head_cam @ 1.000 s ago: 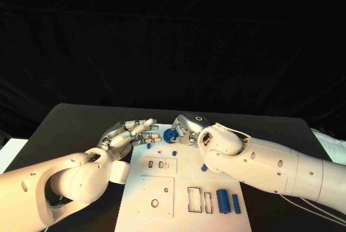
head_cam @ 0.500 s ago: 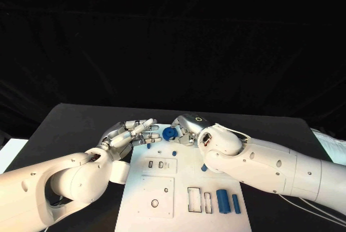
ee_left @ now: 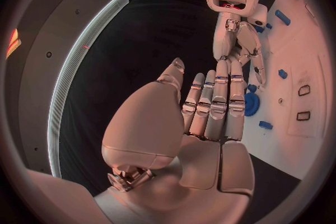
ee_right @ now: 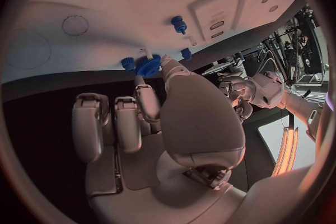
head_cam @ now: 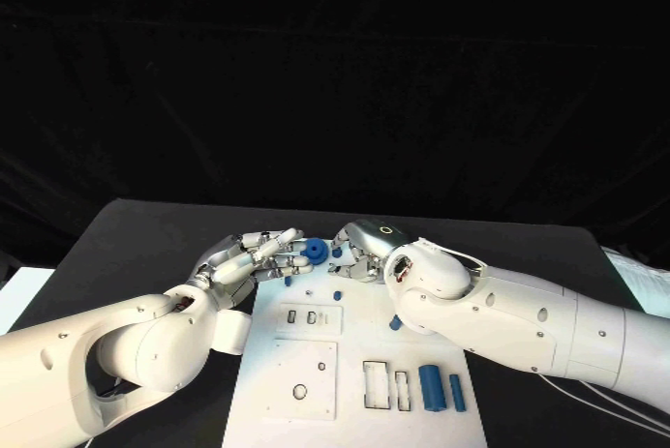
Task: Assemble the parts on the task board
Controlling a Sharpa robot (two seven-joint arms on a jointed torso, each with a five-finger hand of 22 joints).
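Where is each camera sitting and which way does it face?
Head view: on the robot's head, looking down at the task board; both arms enter.
Left wrist view: behind the left hand, facing the right hand.
Right wrist view: behind the right hand, facing the board's far edge.
Shared: the blue gear, at the left hand's fingertips, shows in all three.

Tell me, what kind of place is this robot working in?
Probably a robot test lab. A white task board with cut-out slots lies on a black table, a black curtain hangs behind, and a small blue gear sits at the left hand's fingertips.
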